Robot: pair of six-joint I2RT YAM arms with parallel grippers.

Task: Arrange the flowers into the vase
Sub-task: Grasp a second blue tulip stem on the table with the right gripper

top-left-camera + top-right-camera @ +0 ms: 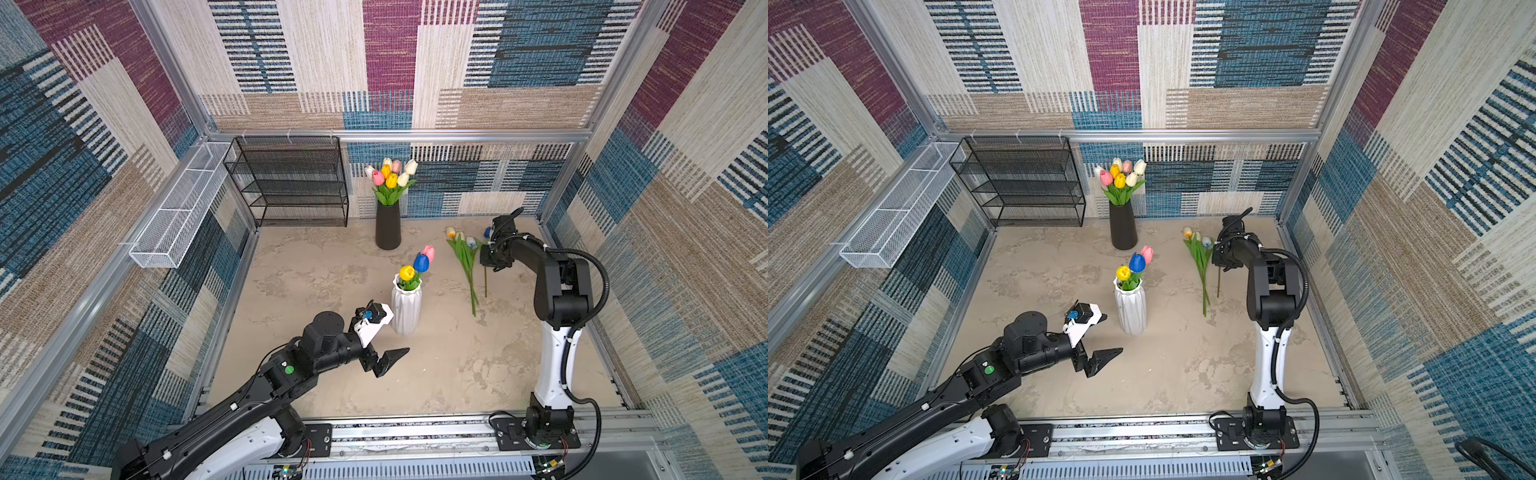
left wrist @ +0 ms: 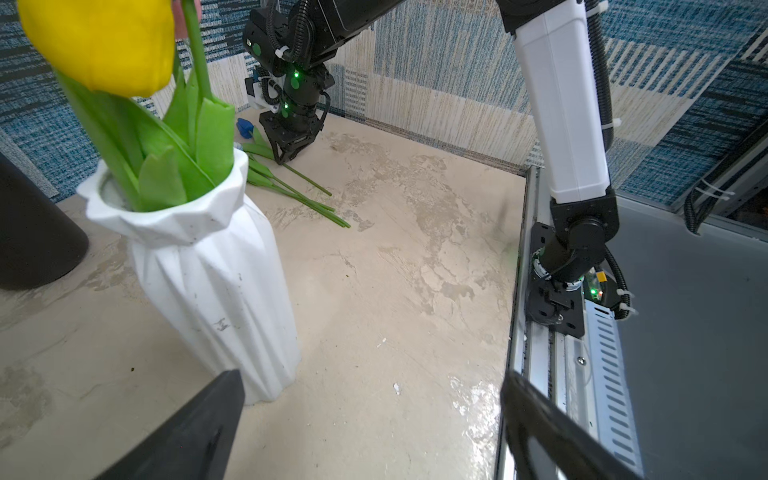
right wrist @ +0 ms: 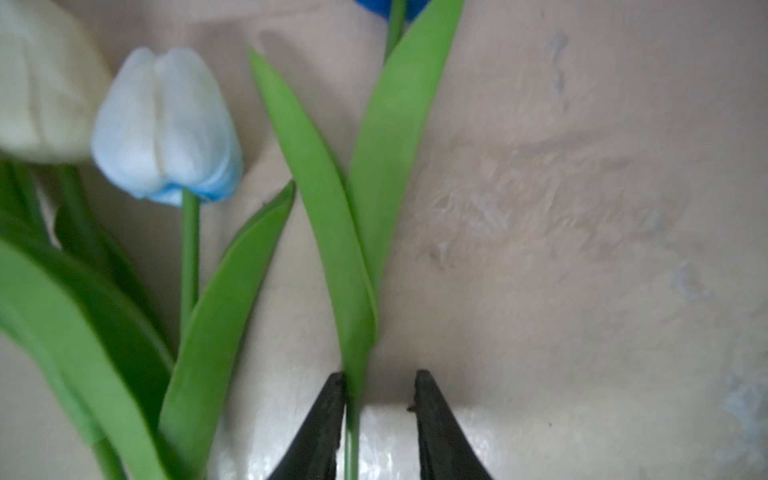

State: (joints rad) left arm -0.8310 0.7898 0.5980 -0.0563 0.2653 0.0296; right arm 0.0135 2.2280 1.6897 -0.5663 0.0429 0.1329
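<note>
- Beside the white vase [image 1: 406, 309], left gripper [image 1: 390, 359] hovers over the table, jaws wide, empty.
- Right gripper [image 3: 380, 376] points down, jaws narrow around a tulip stem [image 3: 351, 432], one jaw touching it.

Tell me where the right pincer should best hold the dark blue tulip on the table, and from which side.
I would take the bare stem just below the two leaves, coming down from above. The dark blue tulip lies flat on the table, and the closing right pincer straddles that thin stem.
</note>
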